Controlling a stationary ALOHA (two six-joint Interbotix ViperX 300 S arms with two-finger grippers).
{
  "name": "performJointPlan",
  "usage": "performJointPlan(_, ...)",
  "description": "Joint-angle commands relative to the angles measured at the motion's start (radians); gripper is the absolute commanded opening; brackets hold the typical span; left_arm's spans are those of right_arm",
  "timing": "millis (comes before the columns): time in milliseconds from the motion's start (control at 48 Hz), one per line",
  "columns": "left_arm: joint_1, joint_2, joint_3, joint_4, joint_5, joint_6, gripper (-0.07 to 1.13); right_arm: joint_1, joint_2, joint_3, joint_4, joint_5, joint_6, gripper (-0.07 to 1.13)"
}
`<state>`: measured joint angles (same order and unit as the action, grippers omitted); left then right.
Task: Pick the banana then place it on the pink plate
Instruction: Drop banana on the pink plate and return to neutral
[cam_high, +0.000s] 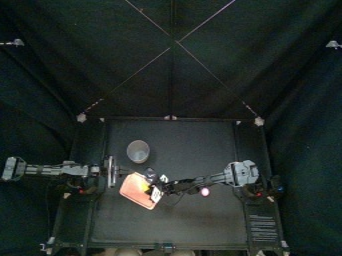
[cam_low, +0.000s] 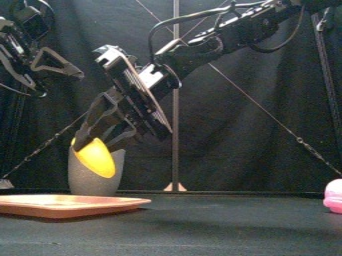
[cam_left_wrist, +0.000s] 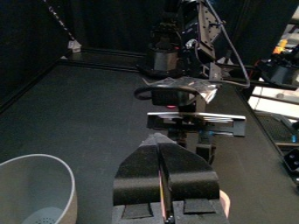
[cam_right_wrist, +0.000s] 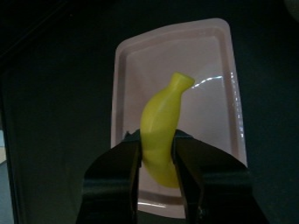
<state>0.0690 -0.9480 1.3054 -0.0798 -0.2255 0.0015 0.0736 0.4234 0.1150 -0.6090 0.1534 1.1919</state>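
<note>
Yellow banana (cam_right_wrist: 165, 122) clamped in right gripper (cam_right_wrist: 162, 150) above pink tray (cam_right_wrist: 133, 70); left gripper (cam_left_wrist: 165, 156) jaws seemingly closed.

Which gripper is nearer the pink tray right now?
Right. The right gripper hangs directly over the pink tray, shut on the banana. The left gripper, shut, sits raised off the tray's left side, near the grey cup.

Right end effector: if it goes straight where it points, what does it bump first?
Probably the pink tray, lying right beyond the banana it holds; the gap between them is unclear.
</note>
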Motion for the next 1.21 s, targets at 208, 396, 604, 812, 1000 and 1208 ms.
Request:
performJointPlan(208,0.014,0.003,-0.011,-0.002,-0.012,0.002,0.02,-0.015,-0.020,-0.048,-0.021,-0.011,-0.005,0.92)
performJointPlan(396,0.015,0.003,-0.012,-0.002,-0.011,0.002,0.02,-0.008,-0.054,-0.040,-0.078,0.002,0.000,0.91)
performJointPlan(604,0.015,0.003,-0.006,-0.002,-0.009,0.000,0.02,-0.014,-0.163,0.084,-0.091,0.021,0.006,0.91)
performJointPlan(812,0.015,0.003,-0.003,0.000,-0.009,0.002,0.02,-0.023,-0.275,0.212,-0.163,0.021,0.008,0.91)
performJointPlan(1000,0.015,0.003,-0.003,0.003,-0.009,0.003,0.02,-0.063,-0.373,0.296,-0.229,0.020,0.008,0.91)
performJointPlan(1208,0.015,0.003,-0.005,0.018,-0.009,0.005,0.02,-0.129,-0.515,0.380,-0.387,0.020,0.008,0.91)
